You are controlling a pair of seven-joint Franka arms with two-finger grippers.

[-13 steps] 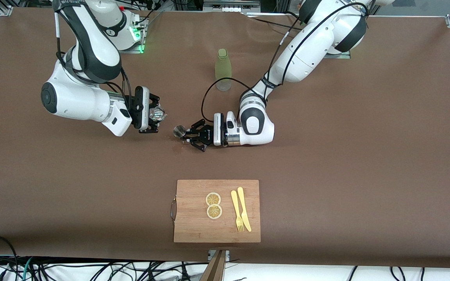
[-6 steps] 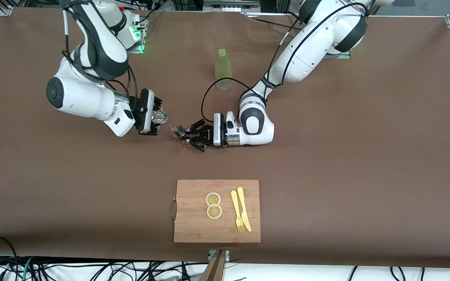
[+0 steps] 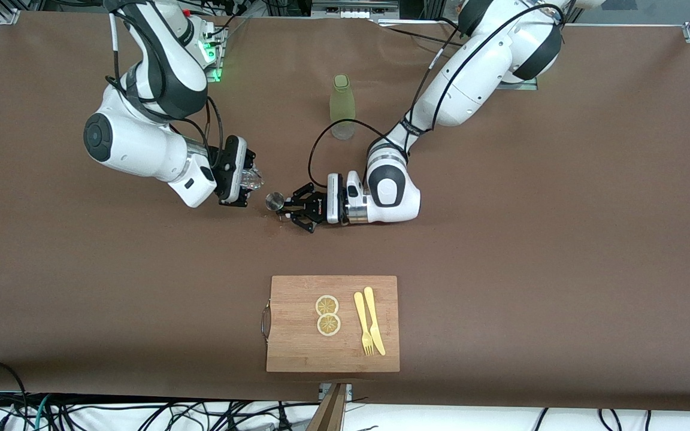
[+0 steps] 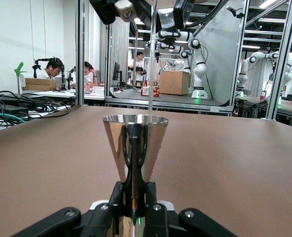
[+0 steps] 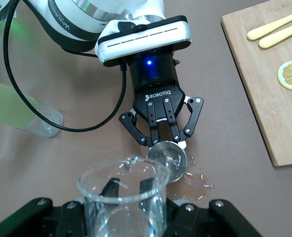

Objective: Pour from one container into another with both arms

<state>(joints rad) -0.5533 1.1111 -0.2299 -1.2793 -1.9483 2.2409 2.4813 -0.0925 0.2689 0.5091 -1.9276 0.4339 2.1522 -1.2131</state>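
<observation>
The silvery measuring cup stands upright near the table's middle, with my left gripper shut on its narrow waist. In the left wrist view the cup rises from the left gripper, and a thin stream falls into its rim from above. My right gripper is shut on the clear glass tumbler, tipped toward the cup. In the right wrist view the tumbler sits in the right gripper, its lip beside the cup's rim. Spilled drops glint on the table beside the cup.
A tall olive-green bottle stands farther from the front camera than the cup. A wooden cutting board with two lemon slices, a yellow fork and a yellow knife lies nearer to the front camera.
My right arm has carried the tumbler toward the measuring cup and tipped it more. The left arm and the cup have not moved.
</observation>
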